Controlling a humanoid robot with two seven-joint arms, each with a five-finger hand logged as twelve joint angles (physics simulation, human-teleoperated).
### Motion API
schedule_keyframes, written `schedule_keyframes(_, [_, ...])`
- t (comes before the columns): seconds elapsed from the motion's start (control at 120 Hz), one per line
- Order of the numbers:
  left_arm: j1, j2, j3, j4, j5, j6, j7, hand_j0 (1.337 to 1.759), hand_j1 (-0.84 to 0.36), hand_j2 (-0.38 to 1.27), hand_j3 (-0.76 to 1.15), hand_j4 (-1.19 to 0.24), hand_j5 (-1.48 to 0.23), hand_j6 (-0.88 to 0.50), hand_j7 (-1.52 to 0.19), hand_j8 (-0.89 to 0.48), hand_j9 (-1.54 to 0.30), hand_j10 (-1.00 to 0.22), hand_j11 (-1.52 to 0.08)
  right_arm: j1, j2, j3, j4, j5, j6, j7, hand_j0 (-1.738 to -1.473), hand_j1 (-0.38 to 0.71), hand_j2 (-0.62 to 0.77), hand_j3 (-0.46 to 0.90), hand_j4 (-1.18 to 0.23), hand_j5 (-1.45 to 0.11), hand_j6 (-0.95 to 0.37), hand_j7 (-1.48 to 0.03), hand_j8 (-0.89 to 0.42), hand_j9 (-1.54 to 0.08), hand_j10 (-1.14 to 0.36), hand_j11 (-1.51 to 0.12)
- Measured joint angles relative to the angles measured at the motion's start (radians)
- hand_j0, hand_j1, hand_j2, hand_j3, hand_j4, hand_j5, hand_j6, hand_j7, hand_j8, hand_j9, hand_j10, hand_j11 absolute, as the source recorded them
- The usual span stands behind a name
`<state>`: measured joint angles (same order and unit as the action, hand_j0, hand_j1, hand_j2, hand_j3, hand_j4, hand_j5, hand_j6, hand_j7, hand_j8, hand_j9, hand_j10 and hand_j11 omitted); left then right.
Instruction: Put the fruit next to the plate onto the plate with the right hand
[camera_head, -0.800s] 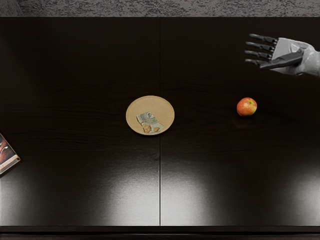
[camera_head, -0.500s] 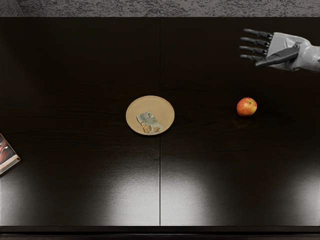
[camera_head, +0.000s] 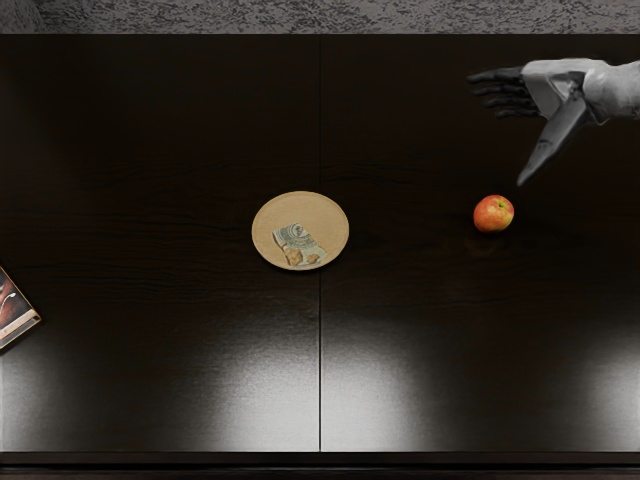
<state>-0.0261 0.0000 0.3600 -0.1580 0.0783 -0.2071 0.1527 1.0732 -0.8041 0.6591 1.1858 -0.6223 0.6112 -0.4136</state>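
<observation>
Nearest the viewer, the dark table (camera_head: 420, 350) shows two pale patches of reflected light, one on each side of the thin seam that runs straight down its middle. At the left edge, a little farther in, lies a book (camera_head: 12, 308) (only its corner shows, the rest is cut off by the frame).

Farther in, at about mid-depth, a round tan plate (camera_head: 325, 215) sits across the seam, mostly to its left. A grey and brown pattern or scrap marks its lower middle; which of the two cannot be told.

The apple (camera_head: 493, 213), red with a yellowish patch, rests on the bare table to the right of the plate, at about the same depth and well apart from it. It is not on the plate, and nothing touches it.

Beyond the apple and somewhat to its right, the right hand (camera_head: 545, 90) reaches in from the right edge. It is open and holds nothing: the dark fingers (camera_head: 495, 85) stretch out toward the left, and the thumb (camera_head: 545, 145) slants down toward the apple, its tip just short of the fruit in the picture.

At the far end, a strip of grey mottled surface (camera_head: 300, 15) runs behind the table.
</observation>
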Motion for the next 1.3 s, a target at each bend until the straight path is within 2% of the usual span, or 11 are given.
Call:
schedule_keyframes(0.142, [0.000, 0.000, 0.000, 0.000, 0.000, 0.000, 0.000, 1.658, 0.07, 0.05, 0.00, -0.23, -0.30, -0.23, -0.30, -0.23, -0.30, -0.23, -0.30, -0.017, -0.012, -0.038, 0.121, -0.083, -0.002, -0.043, -1.658, -0.30, -0.01, 0.00, -0.04, -0.05, -0.04, -0.05, -0.04, -0.05, -0.04, -0.05])
schedule_keyframes(0.317, [0.000, 0.000, 0.000, 0.000, 0.000, 0.000, 0.000, 1.658, 0.07, 0.05, 0.00, -0.23, -0.30, -0.23, -0.30, -0.23, -0.30, -0.23, -0.30, -0.049, -0.016, -0.054, 0.172, -0.107, -0.064, -0.079, -1.658, -0.30, -0.01, 0.00, -0.05, -0.06, -0.05, -0.05, -0.05, -0.06, -0.04, -0.05])
schedule_keyframes(0.55, [0.000, 0.000, 0.000, 0.000, 0.000, 0.000, 0.000, 1.658, 0.07, 0.05, 0.00, -0.23, -0.30, -0.23, -0.30, -0.23, -0.30, -0.23, -0.30, -0.079, -0.016, -0.089, 0.251, -0.240, -0.248, -0.105, -1.658, -0.30, -0.01, 0.00, -0.05, -0.06, -0.05, -0.06, -0.05, -0.06, -0.05, -0.06])
schedule_keyframes(0.842, [0.000, 0.000, 0.000, 0.000, 0.000, 0.000, 0.000, 1.658, 0.07, 0.05, 0.00, -0.23, -0.30, -0.23, -0.30, -0.23, -0.30, -0.23, -0.30, -0.083, -0.007, -0.180, 0.283, -0.342, -0.409, -0.134, -1.658, -0.28, -0.01, 0.00, -0.06, -0.08, -0.07, -0.08, -0.06, -0.08, -0.06, -0.08])
schedule_keyframes(1.125, [0.000, 0.000, 0.000, 0.000, 0.000, 0.000, 0.000, 1.658, 0.07, 0.05, 0.00, -0.23, -0.30, -0.23, -0.30, -0.23, -0.30, -0.23, -0.30, -0.082, 0.011, -0.237, 0.284, -0.363, -0.525, -0.151, -1.658, -0.27, -0.01, 0.00, -0.07, -0.09, -0.07, -0.08, -0.07, -0.09, -0.07, -0.08])
schedule_keyframes(1.3, [0.000, 0.000, 0.000, 0.000, 0.000, 0.000, 0.000, 1.658, 0.07, 0.05, 0.00, -0.23, -0.30, -0.23, -0.30, -0.23, -0.30, -0.23, -0.30, -0.085, 0.044, -0.268, 0.281, -0.389, -0.593, -0.175, -1.658, -0.21, -0.02, 0.00, -0.12, -0.16, -0.13, -0.15, -0.12, -0.15, -0.12, -0.15])
